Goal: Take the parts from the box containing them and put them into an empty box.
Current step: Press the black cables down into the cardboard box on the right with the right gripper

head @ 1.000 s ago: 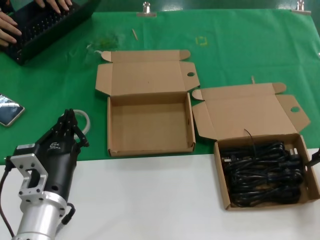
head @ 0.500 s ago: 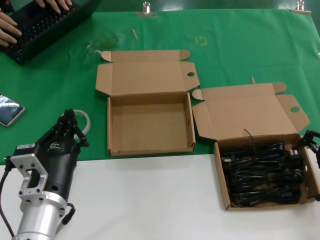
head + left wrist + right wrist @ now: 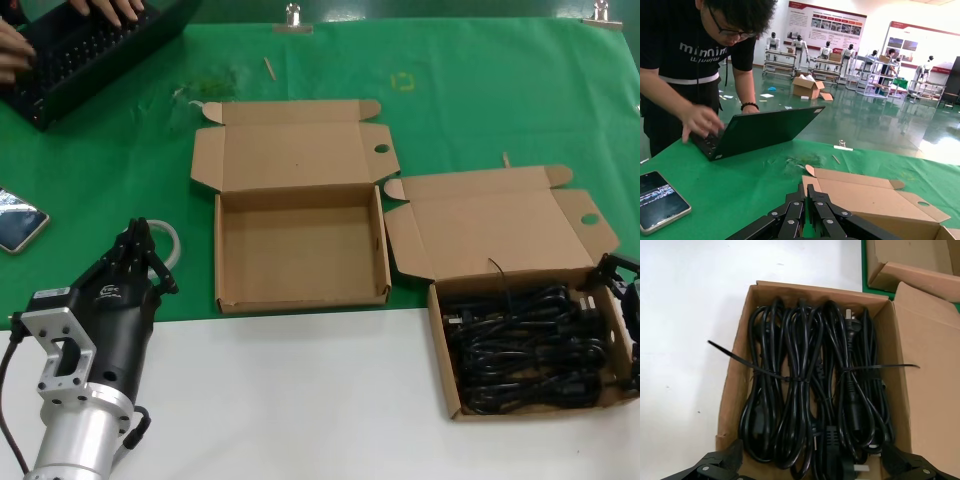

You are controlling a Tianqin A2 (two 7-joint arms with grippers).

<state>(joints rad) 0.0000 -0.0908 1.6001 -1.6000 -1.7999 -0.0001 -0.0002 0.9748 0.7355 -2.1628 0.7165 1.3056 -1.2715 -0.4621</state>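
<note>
Several coiled bundles of black power cable (image 3: 525, 345) with plugs fill the right cardboard box (image 3: 438, 340), whose lid stands open. In the right wrist view the bundles (image 3: 810, 390) lie side by side in that box (image 3: 732, 385), held by black ties. My right gripper (image 3: 622, 320) hangs over the box's right side, just above the cables; it is open wide (image 3: 812, 467) and holds nothing. The empty box (image 3: 300, 250) stands open at the middle of the green mat. My left gripper (image 3: 140, 255) is shut and empty, parked to the left of the empty box (image 3: 865, 195).
A white coiled ring (image 3: 172, 240) lies by the left gripper. A phone (image 3: 18, 225) lies at the left edge. A person types on a black laptop (image 3: 90, 50) at the far left. Near me the table is white (image 3: 300, 400).
My right gripper has come in from the right edge and now stands over the right side of the cable box. The left arm has not moved.
</note>
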